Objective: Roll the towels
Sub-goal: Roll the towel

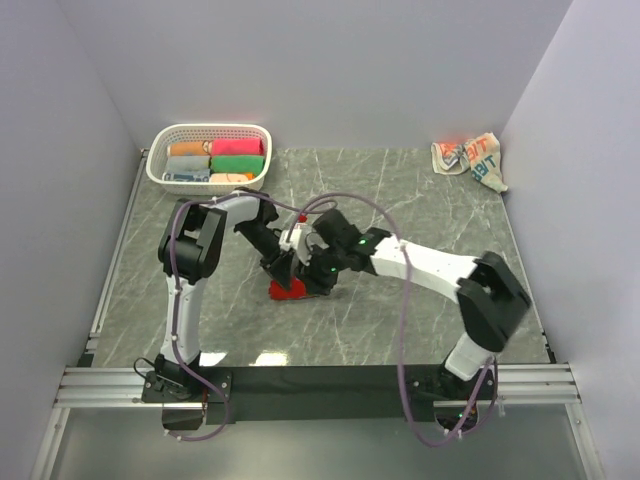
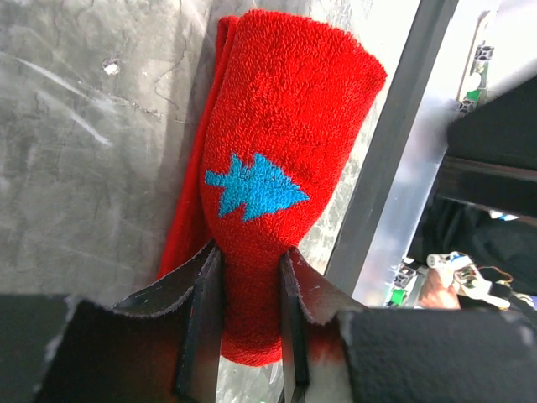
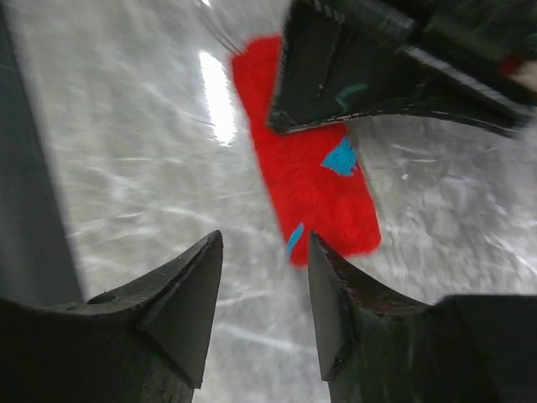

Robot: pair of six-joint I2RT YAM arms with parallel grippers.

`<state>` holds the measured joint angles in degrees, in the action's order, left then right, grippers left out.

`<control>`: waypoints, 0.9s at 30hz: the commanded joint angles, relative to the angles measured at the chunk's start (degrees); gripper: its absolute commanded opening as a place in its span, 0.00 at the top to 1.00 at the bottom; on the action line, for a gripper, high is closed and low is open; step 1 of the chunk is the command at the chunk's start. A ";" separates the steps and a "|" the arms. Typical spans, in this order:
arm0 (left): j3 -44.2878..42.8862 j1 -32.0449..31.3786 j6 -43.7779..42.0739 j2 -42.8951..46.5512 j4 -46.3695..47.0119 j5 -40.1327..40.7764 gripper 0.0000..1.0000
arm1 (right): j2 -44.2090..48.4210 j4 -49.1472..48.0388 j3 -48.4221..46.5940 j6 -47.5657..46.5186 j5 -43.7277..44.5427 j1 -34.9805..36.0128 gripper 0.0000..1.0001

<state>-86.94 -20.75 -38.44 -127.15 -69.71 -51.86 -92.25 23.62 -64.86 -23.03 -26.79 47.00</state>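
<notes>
1. The left fingers (image 2: 200, 319) are clamped on one end of a red towel (image 2: 285, 109), squeezing the thick terry in at the waist. A blue tree shape faces the left wrist camera just beyond the fingertips.
2. The pinch probably serves to hold the bundled layers together so they do not spring open. A thinner red edge lies flat on the desk (image 1: 400, 200) along one side of the bundle.
3. The right fingers (image 3: 189, 294) are parted by a narrow gap with nothing between them. They hover above the desk, close beside the red towel and aimed at its free end, likely ready to tuck or steady it.
4. The right wrist view is blurred, so whether the towel is fully rolled cannot be told.
5. The towel sits near the middle of the desk, a little toward the near edge, where both arms meet.
6. A white basket (image 1: 209, 127) in the far left corner holds several rolled towels (image 1: 237, 163), packed side by side.
7. A crumpled towel (image 1: 470, 158) lies in the far right corner, apparently not yet rolled.
</notes>
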 commanded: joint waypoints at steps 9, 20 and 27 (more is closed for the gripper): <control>0.89 1.06 -3.05 -3.02 4.32 8.79 0.68 | -13.57 -3.85 -5.54 -5.80 6.40 3.09 0.53; 6.07 11.95 1.60 9.10 13.63 -0.95 0.41 | -16.56 -0.15 -4.22 -6.77 -0.37 2.13 1.00; 17.14 23.99 7.24 27.62 26.45 -0.72 0.36 | -20.68 3.79 -8.87 -3.52 -7.22 -1.03 1.00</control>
<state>-72.75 0.64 -32.95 -108.79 -51.81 -53.69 -109.12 21.96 -72.29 -28.08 -30.76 47.29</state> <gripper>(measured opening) 0.635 0.048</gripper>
